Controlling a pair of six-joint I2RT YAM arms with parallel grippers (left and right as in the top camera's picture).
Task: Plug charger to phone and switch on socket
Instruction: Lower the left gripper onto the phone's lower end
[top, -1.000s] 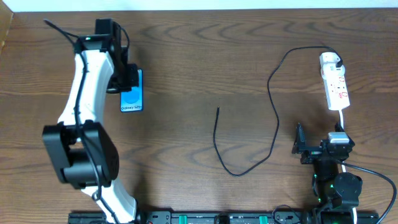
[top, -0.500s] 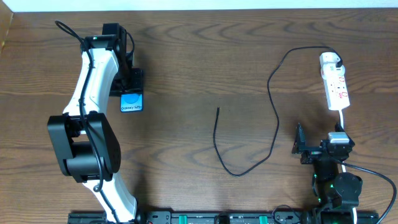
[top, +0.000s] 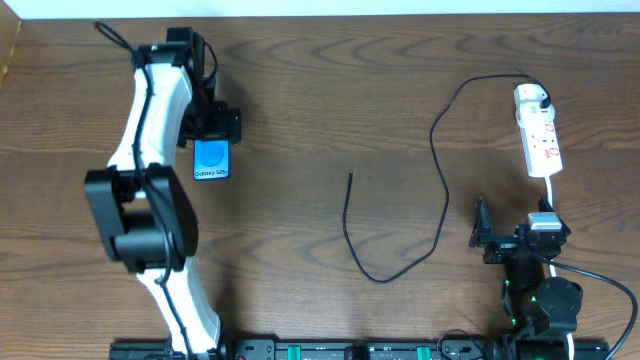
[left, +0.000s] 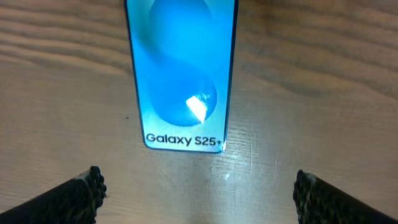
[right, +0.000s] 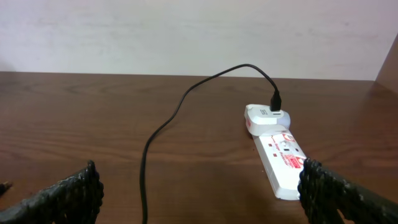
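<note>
The phone (top: 211, 161) lies flat on the table at the far left, its blue screen up and reading "Galaxy S25+" (left: 180, 74). My left gripper (top: 210, 128) hovers over its far end, open, and in the left wrist view the gripper (left: 199, 194) has only bare wood between its fingertips. The charger (top: 440, 190) is a thin black cable running from the white plug on the socket (top: 540, 135) in a loop to its free tip (top: 350, 176) mid-table. My right gripper (top: 513, 230) rests open below the socket (right: 280, 155); the charger (right: 180, 106) shows ahead of the gripper (right: 202, 194).
The white cord of the socket (top: 551, 192) runs down toward my right arm's base. A black rail (top: 330, 350) lines the near table edge. A pale wall (right: 186, 31) backs the far edge.
My left gripper has gone from shut to wide open and shifted slightly right above the phone's far end. The phone stays on the table. The right arm has not moved.
</note>
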